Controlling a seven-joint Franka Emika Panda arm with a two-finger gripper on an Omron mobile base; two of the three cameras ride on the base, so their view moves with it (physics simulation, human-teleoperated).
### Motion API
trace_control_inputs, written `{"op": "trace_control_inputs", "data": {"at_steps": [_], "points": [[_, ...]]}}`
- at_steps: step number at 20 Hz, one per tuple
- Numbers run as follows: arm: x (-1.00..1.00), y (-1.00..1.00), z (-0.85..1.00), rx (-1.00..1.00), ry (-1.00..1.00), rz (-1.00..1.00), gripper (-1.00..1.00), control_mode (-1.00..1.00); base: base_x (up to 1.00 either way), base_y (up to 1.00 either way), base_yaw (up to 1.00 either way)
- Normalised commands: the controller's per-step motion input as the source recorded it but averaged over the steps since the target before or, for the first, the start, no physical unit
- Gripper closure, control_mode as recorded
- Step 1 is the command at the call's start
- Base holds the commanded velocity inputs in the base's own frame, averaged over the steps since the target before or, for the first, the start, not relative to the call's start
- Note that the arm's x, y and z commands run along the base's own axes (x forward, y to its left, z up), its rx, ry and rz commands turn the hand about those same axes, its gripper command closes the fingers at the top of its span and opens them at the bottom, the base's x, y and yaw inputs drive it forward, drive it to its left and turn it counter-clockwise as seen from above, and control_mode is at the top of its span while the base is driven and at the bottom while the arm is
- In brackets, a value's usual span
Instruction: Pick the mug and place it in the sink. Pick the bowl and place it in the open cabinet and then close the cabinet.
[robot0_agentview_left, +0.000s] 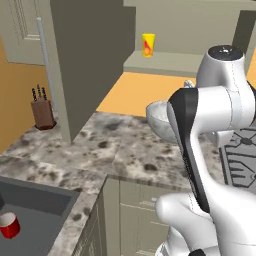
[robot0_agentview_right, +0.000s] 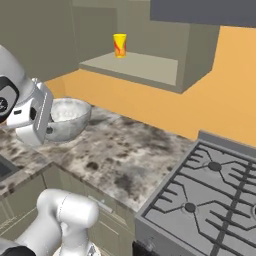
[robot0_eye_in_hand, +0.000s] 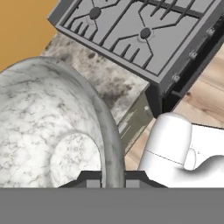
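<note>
The mug (robot0_agentview_left: 9, 225) lies in the sink (robot0_agentview_left: 35, 205), so the first step appears complete. The step in hand is judged to be carrying the bowl (robot0_agentview_right: 67, 119) to the cabinet (robot0_agentview_right: 135, 67). The gripper (robot0_eye_in_hand: 113, 177) is closed narrowly on the bowl's rim, one finger inside the wall and one outside; the bowl hangs to the left of the gripper in the hand view, lifted above the counter (robot0_agentview_right: 120, 150). The open cabinet shelf lies above and beyond the gripper, with a yellow cup (robot0_agentview_right: 119, 45) standing at its back. The next move calls for raising the bowl to shelf height and bringing it in clear of the cup, with the cabinet door (robot0_agentview_left: 82, 60) left to close afterward.
</note>
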Motion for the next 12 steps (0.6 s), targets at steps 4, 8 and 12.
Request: {"op": "trace_control_inputs", "data": {"at_steps": [4,8,12], "points": [[0.00,0.00,0.00,0.00,0.00,0.00,1.00,1.00,0.00,-0.57,-0.14],[0.00,0.00,0.00,0.00,0.00,0.00,1.00,1.00,-0.48,-0.79,0.01],[0.00,0.00,0.00,0.00,0.00,0.00,1.00,1.00,-0.26,-0.76,0.00]]}}
